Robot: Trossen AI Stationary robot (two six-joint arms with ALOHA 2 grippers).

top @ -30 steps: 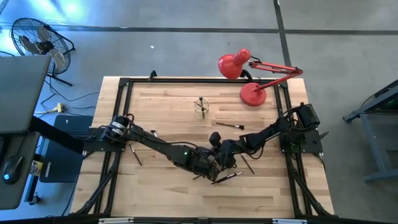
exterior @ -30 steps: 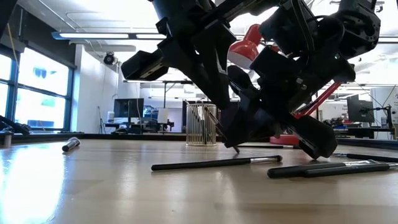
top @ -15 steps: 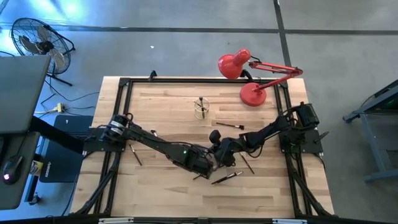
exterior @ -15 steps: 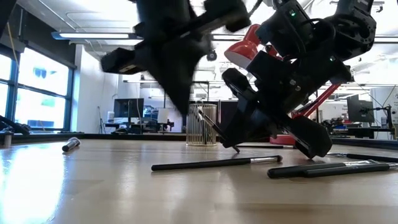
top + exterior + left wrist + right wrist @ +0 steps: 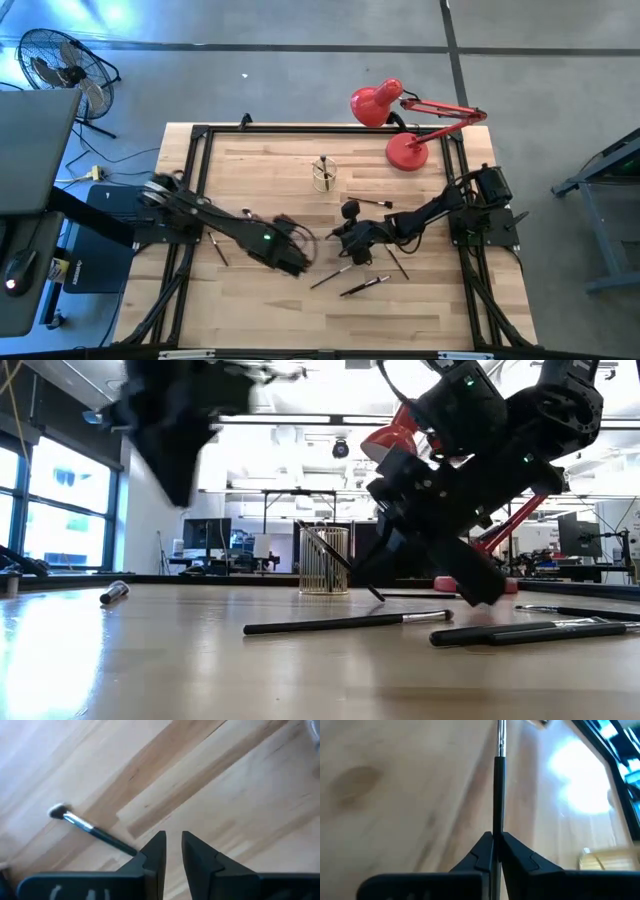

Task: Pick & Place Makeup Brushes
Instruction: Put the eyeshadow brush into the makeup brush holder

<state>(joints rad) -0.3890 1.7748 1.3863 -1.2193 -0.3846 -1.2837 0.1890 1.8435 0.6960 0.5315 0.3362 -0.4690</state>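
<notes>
My right gripper [image 5: 340, 240] is shut on one dark makeup brush [image 5: 498, 775], which slants in front of the distant cup in the low view [image 5: 338, 563]. My left gripper [image 5: 297, 262] hovers left of it, narrowly open and empty [image 5: 173, 851]; a brush with a silver ferrule [image 5: 90, 826] lies on the wood just beside its fingers. Other brushes lie flat on the table [image 5: 330, 277] [image 5: 362, 287] [image 5: 398, 265] [image 5: 372, 202]. The small clear cup [image 5: 323, 175] stands upright toward the far edge. My right gripper pinches the brush's dark handle [image 5: 497, 822] between its two fingers. The brush runs along the fingers, its silver ferrule end [image 5: 500, 737] pointing forward past them. It is tilted in the hold; whether its lower end [image 5: 381, 598] touches the table I cannot tell.
A red desk lamp [image 5: 405, 150] stands at the far right of the table. One more brush [image 5: 218, 248] lies near the left arm. Bare wood [image 5: 260, 310] stretches along the near edge. A black frame [image 5: 200, 130] borders the table.
My left gripper has pulled away from the right gripper, toward the table's left, and risen. My right gripper has kept the brush pinched and shifted slightly toward the far edge. The loose brushes near the middle now lie uncovered.
</notes>
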